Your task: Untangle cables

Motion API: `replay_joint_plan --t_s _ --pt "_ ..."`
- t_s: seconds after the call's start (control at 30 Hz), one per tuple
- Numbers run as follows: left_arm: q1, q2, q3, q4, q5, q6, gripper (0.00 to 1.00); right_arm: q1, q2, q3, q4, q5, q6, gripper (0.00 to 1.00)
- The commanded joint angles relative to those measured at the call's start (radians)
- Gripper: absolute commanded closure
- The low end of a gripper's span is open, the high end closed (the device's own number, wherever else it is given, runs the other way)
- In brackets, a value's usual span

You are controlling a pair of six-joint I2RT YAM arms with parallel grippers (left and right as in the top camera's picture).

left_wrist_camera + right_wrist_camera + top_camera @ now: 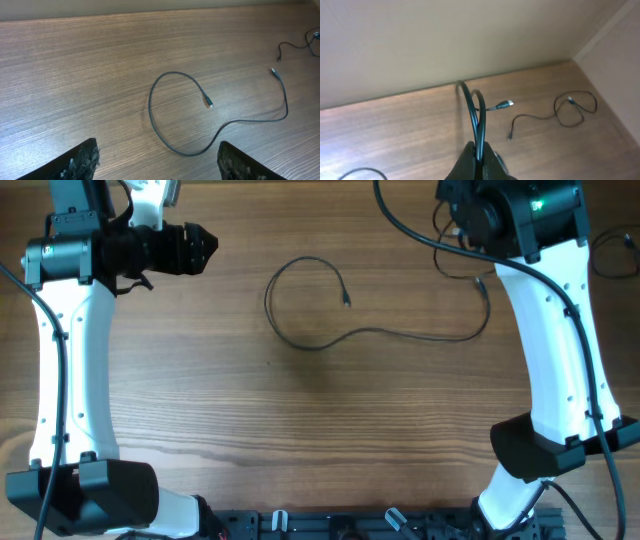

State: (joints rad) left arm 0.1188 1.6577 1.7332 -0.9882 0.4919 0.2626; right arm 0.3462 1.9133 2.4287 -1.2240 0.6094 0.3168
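Reference point for everything here is the looped cable (300,345) lying mid-table (200,410).

Grippers:
- Left gripper (159,161) is released, with its jaws wide and nothing between them. It hovers well above the table on the left side of the loop, facing it.
- Right gripper (479,156) is clenched on a second cable (476,112), past the loop's right end. That cable arcs up out of the fingertips in a tight bend, and its silver plug (506,104) shows just beside the bend.
- A third cable (575,107) lies coiled on the wood further right of that, apart from the other two.

My read is that the looped cable doesn't cross itself, so it looks sorted. The step in hand is getting the held cable clear and laid out.

How to do it well:
- Move the right arm slowly and watch the loop's right end. The overhead view hides whether the two cables touch there.
- If the loop drags along, stop and pin it with the left gripper near its tail, then pull.
- Drop the held cable on bare wood, well away from the loop and the third cable.
- Let go only once the cable rests slack on the table, so the bend doesn't spring back.

There's no readable writing on the arms, cables or plug. The only marking is a green light (540,204) on the right arm, with no text.
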Motion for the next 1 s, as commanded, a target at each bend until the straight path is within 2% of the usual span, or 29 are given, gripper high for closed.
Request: replay_joint_plan --t_s 0.0,0.3,0.57,0.97 --pt "-0.005 0.008 -0.002 0.000 0.023 -0.009 0.22 -0.050 0.014 0.006 0.026 -0.010 0.062 0.96" --pt "-0.005 0.008 -0.002 0.000 0.023 -0.009 0.22 -0.243 0.014 0.006 0.006 -0.067 0.159 0.95" --pt "-0.006 0.008 -0.002 0.000 0.023 -0.009 0.22 -0.483 0.014 0.006 -0.019 -0.180 0.152 0.96" --pt "-0.006 0.008 -0.002 -0.001 0.024 -0.009 0.22 -0.769 0.048 0.006 -0.035 -0.314 0.158 0.95"
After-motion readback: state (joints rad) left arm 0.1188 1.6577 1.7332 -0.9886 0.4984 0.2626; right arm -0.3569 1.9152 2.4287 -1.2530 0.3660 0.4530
